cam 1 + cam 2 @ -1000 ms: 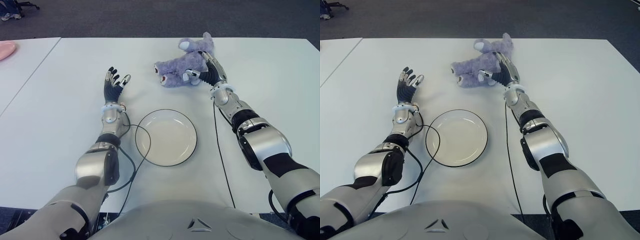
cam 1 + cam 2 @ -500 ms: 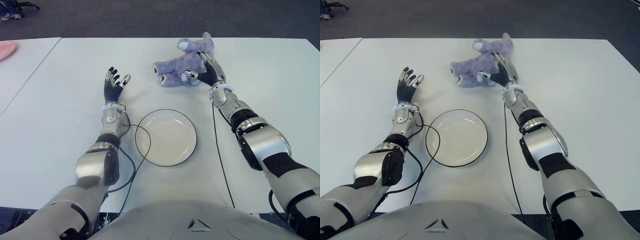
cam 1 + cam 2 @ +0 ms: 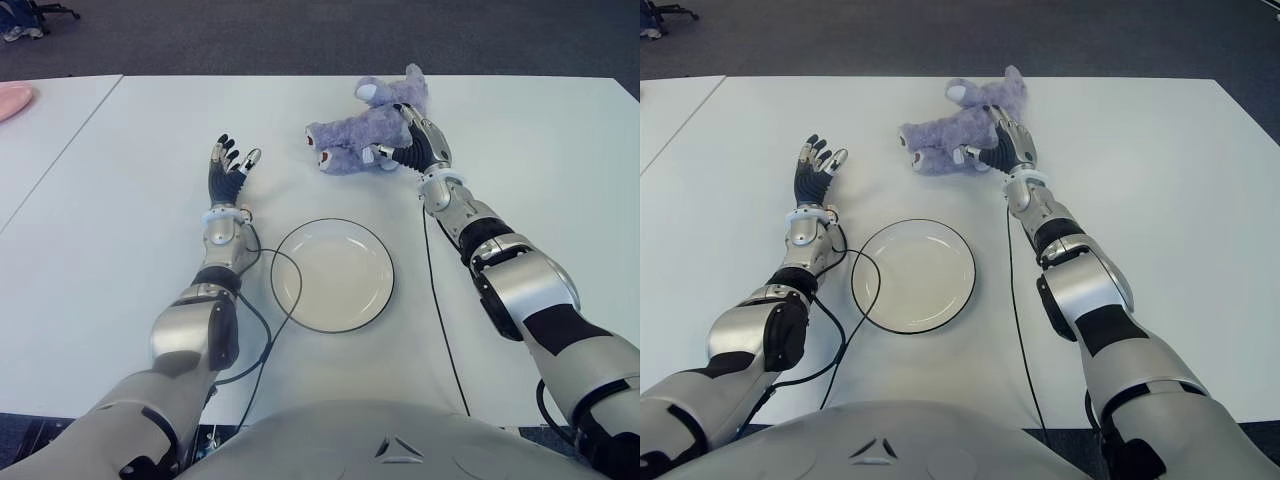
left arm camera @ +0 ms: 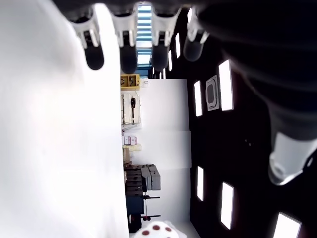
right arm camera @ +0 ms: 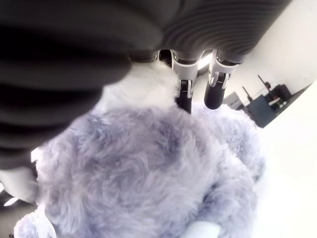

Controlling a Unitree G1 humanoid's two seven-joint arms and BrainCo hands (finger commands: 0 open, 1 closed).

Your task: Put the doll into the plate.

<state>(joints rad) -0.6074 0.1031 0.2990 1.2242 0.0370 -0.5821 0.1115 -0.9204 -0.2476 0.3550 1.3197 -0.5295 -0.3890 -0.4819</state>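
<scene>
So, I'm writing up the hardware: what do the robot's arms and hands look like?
Both arms wear glossy silver shells over black joints, with white wrist rings. The left hand and right hand have black ribbed fingers with silver segments. A thin black cable trails along each arm.

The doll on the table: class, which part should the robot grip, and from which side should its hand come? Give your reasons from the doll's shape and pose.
Grip the soft middle of the doll, coming from its right-hand side, probably as the right hand does now. The doll lies on its side on the table, so its thick body offers the fullest bulk for fingers to wrap, while its limbs are thin and floppy. The plate lies nearer the robot.
</scene>
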